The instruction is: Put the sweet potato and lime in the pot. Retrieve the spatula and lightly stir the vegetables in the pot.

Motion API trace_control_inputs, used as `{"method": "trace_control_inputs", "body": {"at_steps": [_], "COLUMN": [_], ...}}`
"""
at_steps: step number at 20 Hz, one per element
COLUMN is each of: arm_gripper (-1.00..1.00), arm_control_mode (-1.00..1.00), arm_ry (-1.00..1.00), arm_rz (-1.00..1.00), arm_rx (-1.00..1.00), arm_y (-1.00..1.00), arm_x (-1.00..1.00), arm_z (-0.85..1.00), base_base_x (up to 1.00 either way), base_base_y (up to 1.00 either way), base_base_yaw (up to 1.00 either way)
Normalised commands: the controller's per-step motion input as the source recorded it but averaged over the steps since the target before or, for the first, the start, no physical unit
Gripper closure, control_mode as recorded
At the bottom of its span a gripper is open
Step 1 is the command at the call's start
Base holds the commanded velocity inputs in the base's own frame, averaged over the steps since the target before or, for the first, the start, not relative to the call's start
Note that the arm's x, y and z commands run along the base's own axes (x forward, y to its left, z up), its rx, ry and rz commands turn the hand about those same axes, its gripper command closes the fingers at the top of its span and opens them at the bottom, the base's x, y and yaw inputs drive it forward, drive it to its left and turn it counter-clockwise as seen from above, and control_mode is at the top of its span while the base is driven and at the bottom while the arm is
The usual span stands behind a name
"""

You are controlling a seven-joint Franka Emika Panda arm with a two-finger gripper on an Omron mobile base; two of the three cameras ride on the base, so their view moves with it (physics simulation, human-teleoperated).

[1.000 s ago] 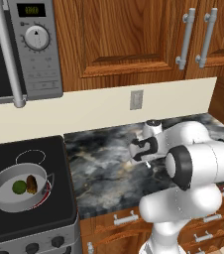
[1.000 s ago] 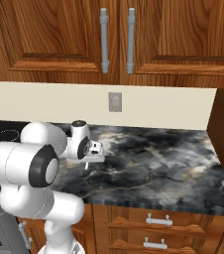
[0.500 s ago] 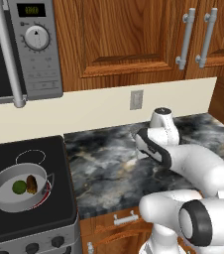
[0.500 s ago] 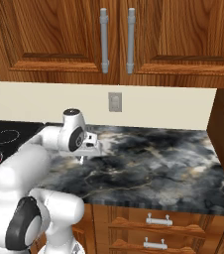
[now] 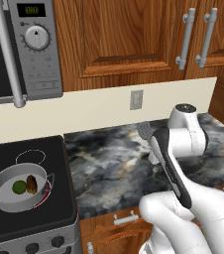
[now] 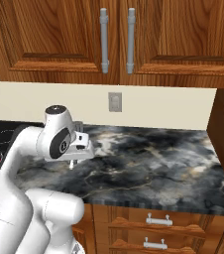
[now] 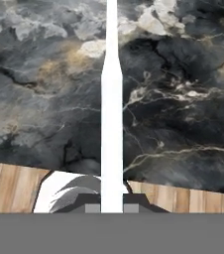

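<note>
Silver-grey metal catches our eye first: the pot sits on the front burner of the black stove, and in it we see the lime lying just beside the sweet potato, the two close together on the pale grey floor of the pot. Well apart from them, over the dark marbled counter, we see our gripper with its fingers clamped together on the spatula. Through the hand view the spatula shows as a long white strip running straight away from the fingertips across the marble. From the left base view its grey slotted end pokes up behind the arm, near the wall outlet.
</note>
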Motion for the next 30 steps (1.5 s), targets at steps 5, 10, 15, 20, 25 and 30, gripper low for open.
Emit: {"method": "trace_control_inputs", "body": {"at_steps": [5,10,15,20,25,30], "arm_gripper": [1.0,1.0,1.0,1.0,1.0,1.0], "arm_control_mode": [-1.0,-1.0,-1.0,-1.0,-1.0,1.0], "arm_ry": [-0.11,-0.09,-0.01,0.0,0.0,0.0], "arm_rz": [0.06,0.01,0.03,0.0,0.0,0.0], "arm_rx": [0.0,0.0,0.0,0.0,0.0,0.0], "arm_y": [-0.04,0.0,0.0,0.0,0.0,0.0], "arm_x": [-0.69,-0.45,-0.14,0.0,0.0,0.0], "arm_z": [0.71,0.67,0.1,0.0,0.0,0.0], "base_base_x": [0.0,0.0,0.0,0.0,0.0,-0.33], "base_base_y": [0.0,0.0,0.0,0.0,0.0,0.11], "base_base_yaw": [0.0,0.0,0.0,0.0,0.0,0.01]}}
